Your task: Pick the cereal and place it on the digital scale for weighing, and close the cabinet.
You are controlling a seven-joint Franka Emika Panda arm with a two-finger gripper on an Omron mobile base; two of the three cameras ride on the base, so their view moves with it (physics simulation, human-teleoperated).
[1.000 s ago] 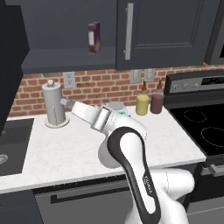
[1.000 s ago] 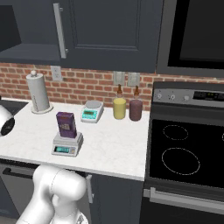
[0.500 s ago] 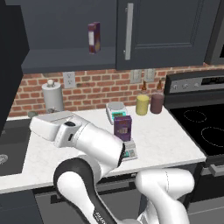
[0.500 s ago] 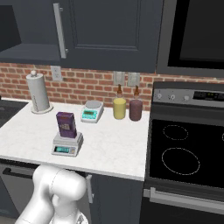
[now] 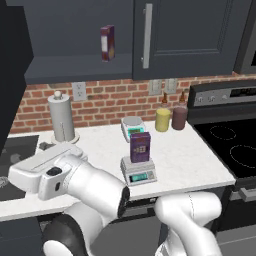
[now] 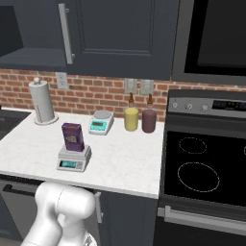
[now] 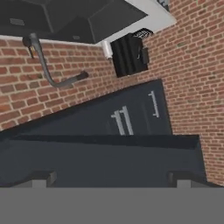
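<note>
Standing upright on the digital scale [image 5: 138,172], the cereal [image 5: 140,146] is already in place near the front of the desk [image 5: 195,155], so the weighing half looks done and the cabinet [image 5: 75,35] is what remains. Its left door [image 5: 12,70] is swung out toward the camera at the left edge of the left base view, baring a shelf with a maroon box [image 5: 107,43] on it. In the hand view the gripper [image 7: 112,178] has its jaws spread wide with nothing between them, looking at a dark door edge against brick wall.

The main risk is the sweep of the arm: its bulky elbow hangs low over the desk's front left, and a swing to the right could clip the cereal and tip it off the platform. A push on the door near the hinge might slip off instead of closing it.

Room is tight on the left, between the open door, the paper towel holder [image 5: 62,117] and the sink. More open desk lies to the right of the scale, toward the stove [image 6: 206,163].
</note>
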